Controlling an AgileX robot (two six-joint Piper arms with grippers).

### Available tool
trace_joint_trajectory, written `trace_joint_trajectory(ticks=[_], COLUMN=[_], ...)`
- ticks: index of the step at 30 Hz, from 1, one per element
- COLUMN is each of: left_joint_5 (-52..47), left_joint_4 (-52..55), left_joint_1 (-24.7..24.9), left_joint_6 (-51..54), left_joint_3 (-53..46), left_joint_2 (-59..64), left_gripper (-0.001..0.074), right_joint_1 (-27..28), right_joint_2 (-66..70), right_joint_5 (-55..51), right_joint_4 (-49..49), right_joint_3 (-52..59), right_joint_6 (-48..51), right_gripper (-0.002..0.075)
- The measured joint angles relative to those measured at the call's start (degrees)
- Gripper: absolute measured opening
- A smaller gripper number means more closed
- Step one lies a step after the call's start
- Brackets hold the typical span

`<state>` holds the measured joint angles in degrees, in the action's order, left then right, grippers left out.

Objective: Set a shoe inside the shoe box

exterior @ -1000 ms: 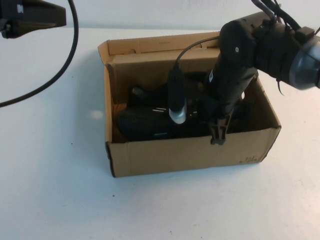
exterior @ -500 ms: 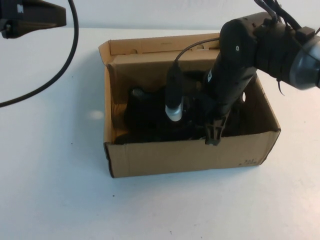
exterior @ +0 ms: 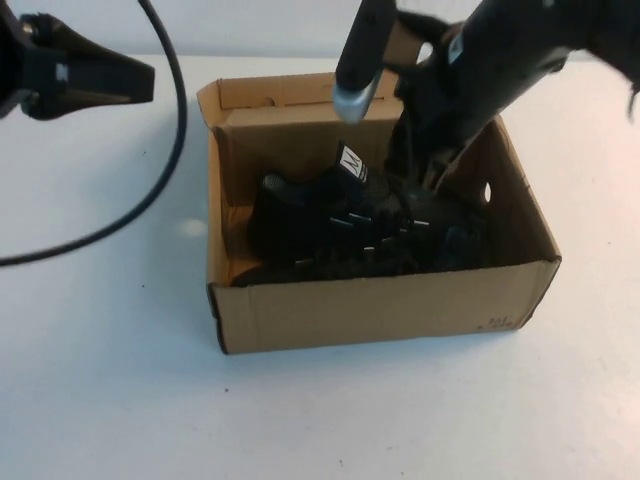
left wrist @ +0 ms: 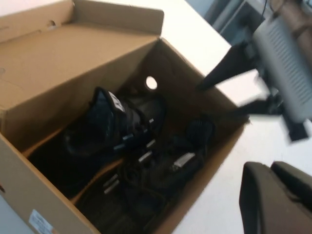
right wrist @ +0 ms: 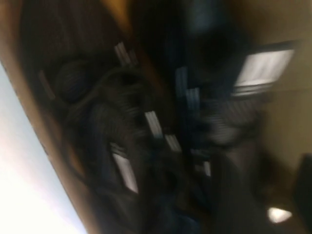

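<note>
The brown cardboard shoe box stands open in the middle of the table. Two black knit shoes lie inside it. One shoe shows its white tongue label; the other lies beside it toward the right end. In the left wrist view both show, the labelled shoe and the other, with the round hole in the end wall. My right gripper hangs open and empty above the box's back right. My left gripper is shut, up at the far left, away from the box.
The box's flap lid stands up along the far side. A black cable from the left arm loops over the white table left of the box. The right arm's silver camera barrel hangs over the lid.
My right gripper has risen out of the box and left the shoe lying inside. The left arm has shifted a little to the right.
</note>
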<state>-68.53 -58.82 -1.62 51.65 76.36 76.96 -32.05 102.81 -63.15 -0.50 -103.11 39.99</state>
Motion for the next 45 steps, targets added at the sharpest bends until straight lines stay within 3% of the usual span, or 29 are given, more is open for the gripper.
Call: trace_joint_trajectory(ticks=[3, 7, 12, 17, 26, 35, 45], left_joint_5=[1.2, 4.11, 8.14, 15.68, 23.99, 40.72, 43.73], left_joint_4=[3.6, 9.73, 12.22, 11.6, 5.88, 2.47, -0.14], left_joint_1=[3.33, 7.21, 8.38, 8.38, 8.38, 8.38, 8.38], left_joint_6=[0.71, 1.22, 1.71, 1.71, 2.89, 3.39, 3.62], left_joint_3=[-2.29, -6.67, -14.11, -23.37, -39.32, -49.26, -50.71], left_joint_2=[-2.84, -8.88, -20.2, -33.87, -52.43, -54.94, -53.35], left_gripper=[-0.0001, -0.0001, -0.0001, -0.0001, -0.0001, -0.0001, -0.0001], right_joint_1=[0.0, 0.63, 5.34, 9.06, 9.29, 9.29, 9.38], right_joint_2=[-5.65, -14.39, -24.08, -35.04, -56.25, -68.97, -70.51], right_joint_5=[0.0, 0.0, 1.96, 10.37, 38.51, 50.35, 59.02], right_joint_4=[-2.41, -7.04, -5.47, 1.8, 12.19, 13.44, 16.65], right_joint_3=[-0.09, -0.14, 0.86, 9.73, 47.67, 75.61, 80.58], right_joint_6=[-2.22, -12.4, -22.07, -24.71, -23.29, -19.13, -18.56], right_gripper=[0.011, 0.0008, -0.0011, -0.0015, -0.0016, -0.0016, -0.0016])
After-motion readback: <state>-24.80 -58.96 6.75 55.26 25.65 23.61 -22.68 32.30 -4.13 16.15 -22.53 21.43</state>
